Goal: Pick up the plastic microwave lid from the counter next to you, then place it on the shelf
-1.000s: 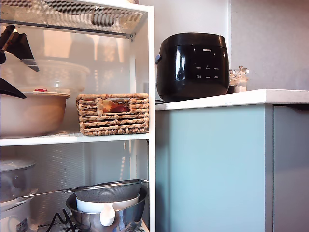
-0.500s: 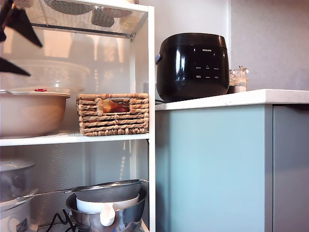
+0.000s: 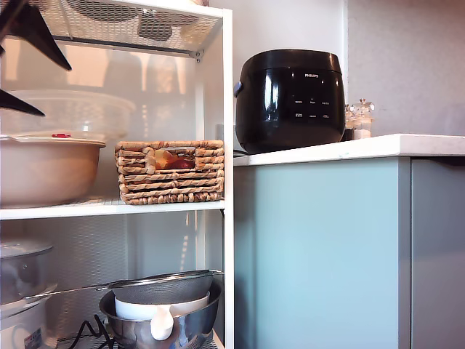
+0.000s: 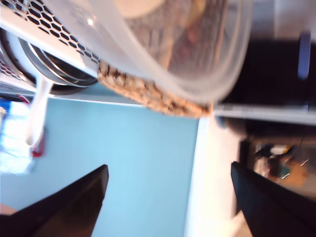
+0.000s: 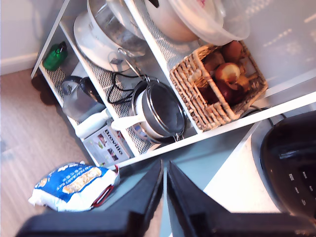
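The plastic microwave lid (image 3: 80, 113), a clear dome with a small red part (image 3: 61, 135), rests over a beige bowl (image 3: 43, 171) on the shelf (image 3: 145, 207) at the exterior view's left. My first gripper (image 3: 57, 91) hangs open in front of the lid's upper part, with nothing between its black fingers (image 3: 33, 33). The first wrist view shows the lid (image 4: 177, 54) beyond the open first gripper (image 4: 168, 197). My second gripper (image 5: 164, 195) is shut and empty, looking down on the lid (image 5: 217, 24) and the counter (image 5: 237, 182). It does not show in the exterior view.
A wicker basket (image 3: 171, 171) of produce sits beside the bowl. A black cooker (image 3: 290, 98) and small jars (image 3: 360, 120) stand on the counter (image 3: 349, 149). A steel bowl with a sieve (image 3: 160, 309) sits on the lower board. A blue bag (image 5: 74, 185) lies on the floor.
My first gripper has risen from the lid's rim toward the exterior view's upper left, staying open. The lid stays on the beige bowl.
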Robot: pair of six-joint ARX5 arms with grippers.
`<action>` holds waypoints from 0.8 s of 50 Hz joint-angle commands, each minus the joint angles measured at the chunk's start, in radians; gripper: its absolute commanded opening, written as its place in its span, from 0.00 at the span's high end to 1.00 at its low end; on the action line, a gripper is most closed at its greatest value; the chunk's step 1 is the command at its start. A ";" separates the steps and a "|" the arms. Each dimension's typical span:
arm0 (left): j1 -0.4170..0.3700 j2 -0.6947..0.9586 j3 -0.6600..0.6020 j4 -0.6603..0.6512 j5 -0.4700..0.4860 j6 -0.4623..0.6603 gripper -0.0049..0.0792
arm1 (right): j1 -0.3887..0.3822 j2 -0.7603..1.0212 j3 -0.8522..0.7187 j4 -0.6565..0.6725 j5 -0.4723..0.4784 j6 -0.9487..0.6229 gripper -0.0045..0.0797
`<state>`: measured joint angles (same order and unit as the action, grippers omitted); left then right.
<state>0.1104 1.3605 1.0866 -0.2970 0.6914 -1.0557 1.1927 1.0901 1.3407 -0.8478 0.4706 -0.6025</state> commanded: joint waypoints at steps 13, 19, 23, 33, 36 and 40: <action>-0.016 -0.116 0.014 -0.225 -0.005 0.331 0.10 | -0.013 -0.003 0.003 0.032 0.001 0.032 0.96; -0.026 -0.142 0.014 -0.304 -0.037 0.430 0.10 | -0.047 -0.003 0.003 0.037 0.000 0.108 0.96; -0.034 -0.160 0.014 -0.333 -0.063 0.491 0.10 | -0.068 -0.003 0.003 0.039 0.000 0.140 0.96; -0.054 -0.178 0.014 -0.338 -0.103 0.554 0.10 | -0.115 -0.003 0.003 0.042 0.000 0.162 0.96; -0.055 -0.178 0.014 -0.340 -0.106 0.607 0.10 | -0.126 -0.003 0.003 0.043 0.000 0.162 0.96; -0.058 -0.178 0.014 -0.346 -0.112 0.666 0.10 | -0.136 -0.003 0.003 0.043 0.000 0.162 0.96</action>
<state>0.0586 1.1805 1.0866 -0.6445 0.5823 -0.4171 1.0641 1.0901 1.3407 -0.8154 0.4706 -0.4454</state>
